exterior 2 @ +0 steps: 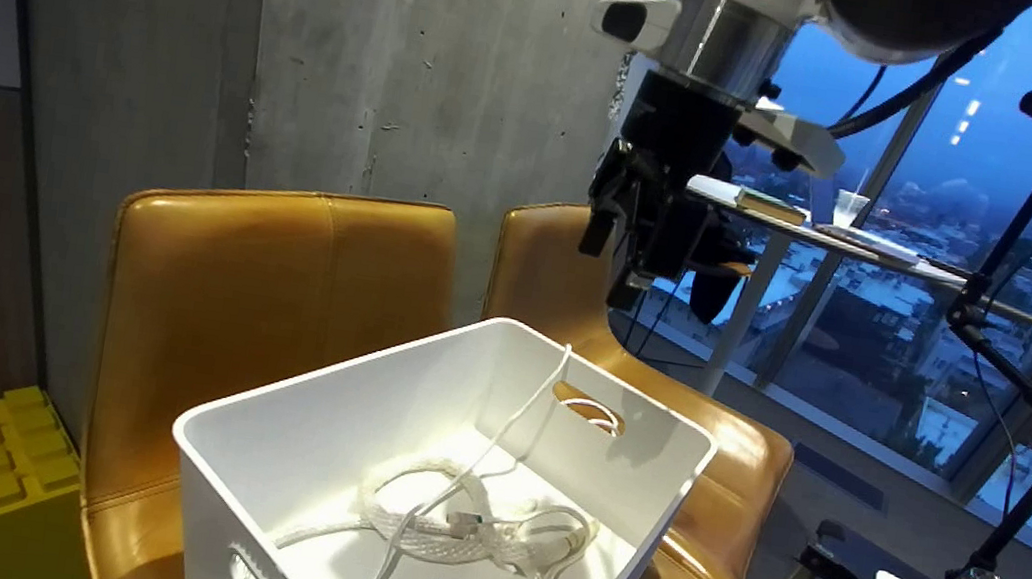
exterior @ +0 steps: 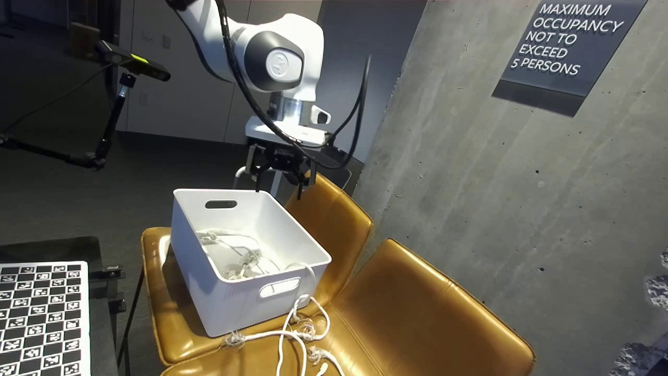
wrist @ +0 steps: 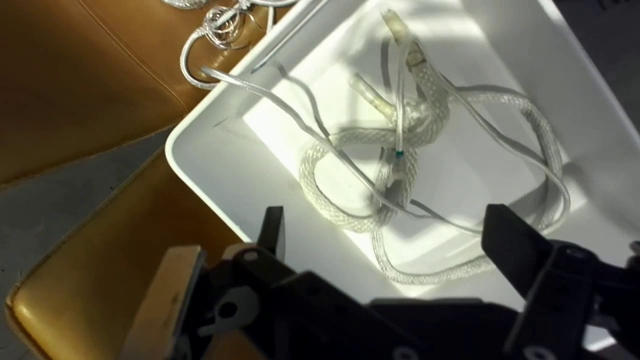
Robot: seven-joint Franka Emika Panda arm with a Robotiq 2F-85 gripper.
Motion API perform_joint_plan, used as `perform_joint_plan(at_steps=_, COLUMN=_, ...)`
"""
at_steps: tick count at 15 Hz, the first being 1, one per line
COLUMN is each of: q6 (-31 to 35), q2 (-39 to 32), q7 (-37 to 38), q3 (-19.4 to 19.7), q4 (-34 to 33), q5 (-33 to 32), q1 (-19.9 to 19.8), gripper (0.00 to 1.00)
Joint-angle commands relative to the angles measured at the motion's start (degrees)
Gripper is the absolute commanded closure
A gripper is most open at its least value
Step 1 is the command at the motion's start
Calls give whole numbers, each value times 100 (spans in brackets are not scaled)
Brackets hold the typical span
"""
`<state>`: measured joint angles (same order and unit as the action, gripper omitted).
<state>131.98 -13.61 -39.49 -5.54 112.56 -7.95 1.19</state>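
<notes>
Below the end effector point(wrist: 384, 215), in the wrist view, a white plastic bin point(wrist: 220, 150) contains a coil of braided rope point(wrist: 432, 117). The two fingers point(wrist: 510, 250) stand wide apart, and nothing is gripped between them. A thin white cord point(wrist: 275, 100) runs across the coil, passes over the bin rim and continues outside, near a frayed tuft point(wrist: 222, 25) on a tan leather chair point(wrist: 125, 65).

In an exterior view, the end effector is positioned above the far side of the bin, clear of the coil; no contact with any part is visible. At the near end, the cord drapes over the rim. Outside the bin, a loose loop point(exterior: 327, 319) and frayed rope ends point(exterior: 235, 339) rest on the leather seating. A checkered calibration board point(exterior: 44, 318) is at the edge of the view.

In an exterior view, the bin floor is exposed: the coil lies on it, and the cord rises to the rim. The end effector hangs above the bin, fingers spread, with no load visible. A yellow studded box point(exterior 2: 4, 480) stands beside the seating.

Progress, by judgement: partway. The coil is inside the bin and the end effector carries nothing. What is left unsettled appears to be the cord, which spans the rim, and the loop and frayed ends, which lie outside.
</notes>
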Motion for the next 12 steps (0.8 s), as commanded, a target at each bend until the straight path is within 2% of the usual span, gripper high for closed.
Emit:
perform_joint_plan(at_steps=1, q6=-184, q2=-763, q7=-391, q3=91, q4=-628, q5=-545, q1=-1, gripper=0)
perform_joint_plan(at_steps=6, q6=-38, q2=-1592, q7=-482, q3=189, q4=-1102, q5=-1044, q1=21, gripper=0)
perform_joint_plan(at_steps=12, q6=25, q2=-2223, q7=-435, q3=327, q4=-1474, q5=-1510, q1=22, gripper=0)
